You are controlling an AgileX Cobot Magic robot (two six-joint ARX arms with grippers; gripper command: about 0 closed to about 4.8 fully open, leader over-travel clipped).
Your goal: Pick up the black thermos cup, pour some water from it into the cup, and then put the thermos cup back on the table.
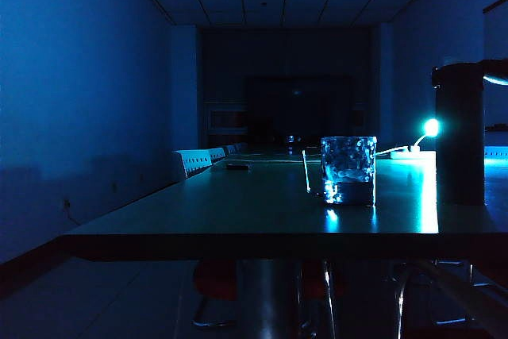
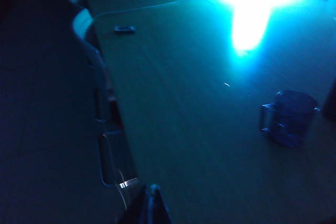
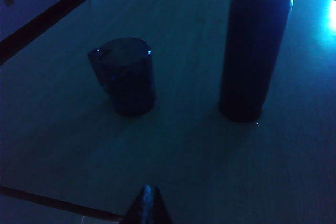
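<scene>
The room is dark and blue-lit. The black thermos cup (image 1: 460,136) stands upright at the right of the table (image 1: 238,212), and shows tall in the right wrist view (image 3: 252,45). The cup (image 1: 348,169), a short dimpled glass, stands a little left of it; both wrist views show it (image 2: 289,118) (image 3: 126,74). My left gripper (image 2: 152,188) is shut and empty, over the table's edge, well short of the cup. My right gripper (image 3: 149,188) is shut and empty, near the table's front edge, apart from both cup and thermos. Neither gripper shows in the exterior view.
A small bright lamp (image 1: 431,127) glares at the back right, its reflection streaking the tabletop (image 2: 252,3). A small dark object (image 1: 236,167) lies far back on the table (image 2: 124,29). Chairs (image 1: 193,161) line the left side (image 2: 83,22).
</scene>
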